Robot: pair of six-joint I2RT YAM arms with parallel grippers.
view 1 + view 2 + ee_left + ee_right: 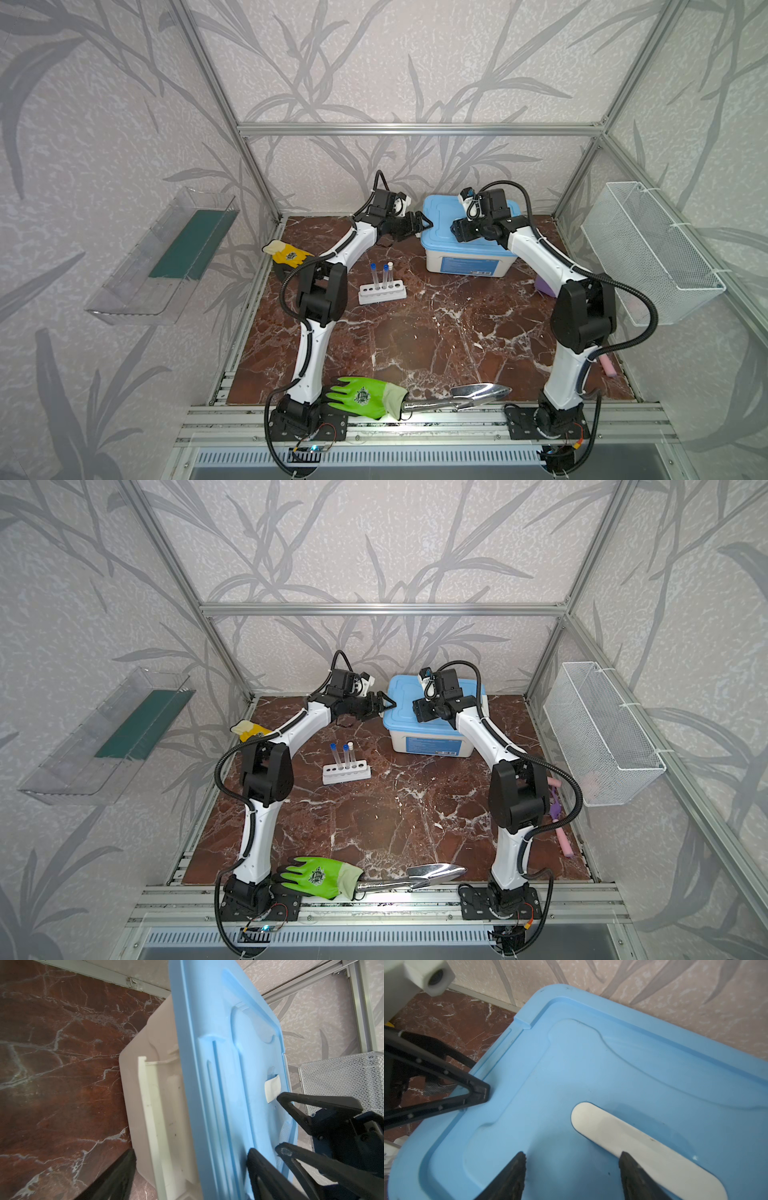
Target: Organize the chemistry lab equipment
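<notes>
1. Left of centre on the marble tabletop [415,332]: white six-hole rack [382,293], long axis lying across both top views, right end slightly farther back. Holds three test tubes [385,275] upright, caps up, two blue, one white.
2. Behind it: left gripper [427,221], forearm level and reaching rightward, jaws spread wide about the left rim of the blue lid [442,212] on a white box [465,259]; contact unclear, nothing gripped.
3. Farther right: right gripper [572,1156], angled down over the lid, fingers partly apart beside a white handle [633,1142], empty.

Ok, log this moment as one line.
left end effector: open at blue lid edge | right end effector: open over lid | rack: three tubes
</notes>
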